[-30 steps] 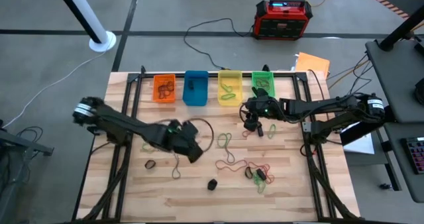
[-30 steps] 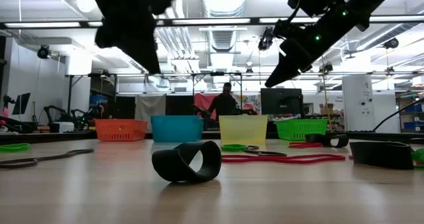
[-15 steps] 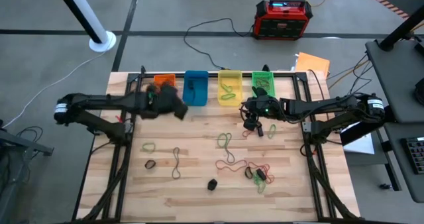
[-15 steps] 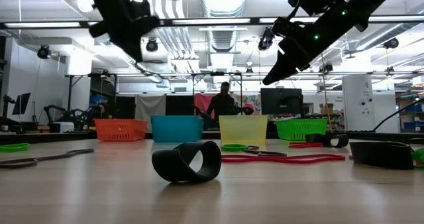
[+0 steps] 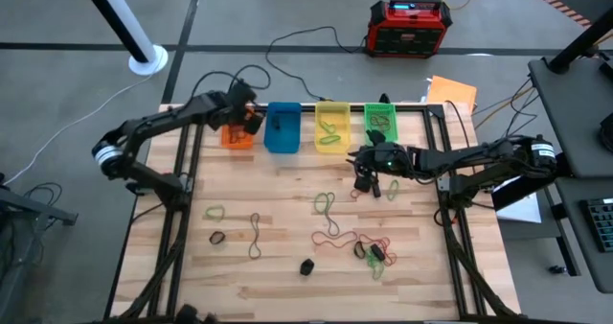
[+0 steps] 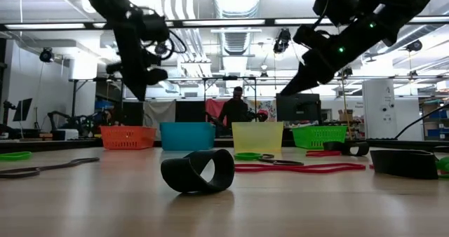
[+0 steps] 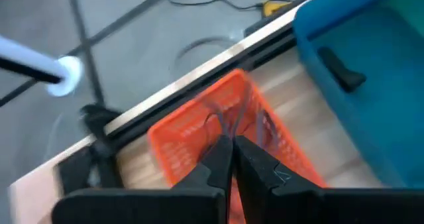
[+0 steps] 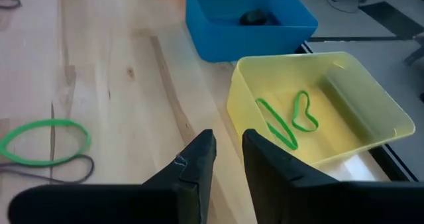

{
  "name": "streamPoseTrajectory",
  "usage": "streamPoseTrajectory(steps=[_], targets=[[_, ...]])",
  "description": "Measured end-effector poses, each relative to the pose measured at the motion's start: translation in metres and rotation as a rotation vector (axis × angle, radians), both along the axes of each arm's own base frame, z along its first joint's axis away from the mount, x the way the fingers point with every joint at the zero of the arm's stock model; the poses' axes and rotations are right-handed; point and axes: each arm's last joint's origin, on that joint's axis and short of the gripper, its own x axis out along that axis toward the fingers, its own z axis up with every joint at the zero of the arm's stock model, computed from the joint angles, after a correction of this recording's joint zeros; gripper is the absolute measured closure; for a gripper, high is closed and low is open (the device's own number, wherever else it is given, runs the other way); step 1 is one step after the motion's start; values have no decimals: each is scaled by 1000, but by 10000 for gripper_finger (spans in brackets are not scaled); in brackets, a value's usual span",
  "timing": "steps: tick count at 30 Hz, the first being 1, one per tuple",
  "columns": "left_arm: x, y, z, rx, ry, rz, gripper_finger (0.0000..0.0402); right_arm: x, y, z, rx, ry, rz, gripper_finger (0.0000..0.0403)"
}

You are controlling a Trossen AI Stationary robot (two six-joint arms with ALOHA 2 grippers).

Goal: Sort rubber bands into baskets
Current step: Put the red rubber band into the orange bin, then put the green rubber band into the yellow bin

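Observation:
Four baskets stand in a row at the table's far edge: orange (image 5: 233, 135), blue (image 5: 282, 127), yellow (image 5: 332, 126) and green (image 5: 380, 121). My left gripper (image 5: 245, 119) hovers over the orange basket (image 7: 192, 134), shut on a thin brown rubber band (image 7: 222, 121). My right gripper (image 5: 364, 178) hangs above the table, near the yellow and green baskets, slightly open and empty (image 8: 228, 144). Green bands lie in the yellow basket (image 8: 285, 121). A black piece lies in the blue basket (image 8: 252, 16). Loose bands lie flat on the table, among them a green one (image 5: 214, 211) and a red one (image 5: 330, 236). My left gripper pinches the brown rubber band between its two fingertips (image 7: 225, 151). The fingers come from above, slanting toward the far edge. The band's thin loop (image 7: 218, 118) hangs slack past the fingertips, over the inside of the orange basket, clear of the table.
A wide black band (image 6: 198, 170) stands on its edge near the front, and a dark clump with red and green bands (image 5: 374, 252) lies at front right. A red-black box (image 5: 410, 27) and cables lie on the floor beyond the table. A person (image 6: 238, 111) stands far behind.
My left gripper has swung from the table's middle up and toward the far left, carrying the brown band off the table to a point over the orange basket. It has stayed shut on the band.

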Motion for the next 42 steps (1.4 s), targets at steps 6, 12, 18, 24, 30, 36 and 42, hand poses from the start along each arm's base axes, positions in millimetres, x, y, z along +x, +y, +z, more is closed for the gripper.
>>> streamPoseTrajectory(steps=[6, 12, 18, 24, 30, 36, 42], targets=[[-11, 22, -24, -100, 97, 45, 401, 0, 0, 0, -1, -5, 0, 354], [-5, 14, -44, -300, 99, -26, 401, 1, 0, 2, -6, -35, -1, 368], [-6, 16, -47, -255, 142, 52, 392, 2, 0, 3, 36, -65, -27, 369], [-5, 17, -43, -233, 140, 13, 328, 2, 0, 3, 98, -99, -66, 369], [-3, 17, -39, -182, 163, -19, 253, 3, 3, 4, 168, -141, -90, 369], [21, -5, -13, -20, 57, -208, 222, 14, 15, 20, 237, -142, 30, 369], [47, -49, 9, 108, -117, -627, 224, 20, 26, 39, 251, -27, 55, 369]])
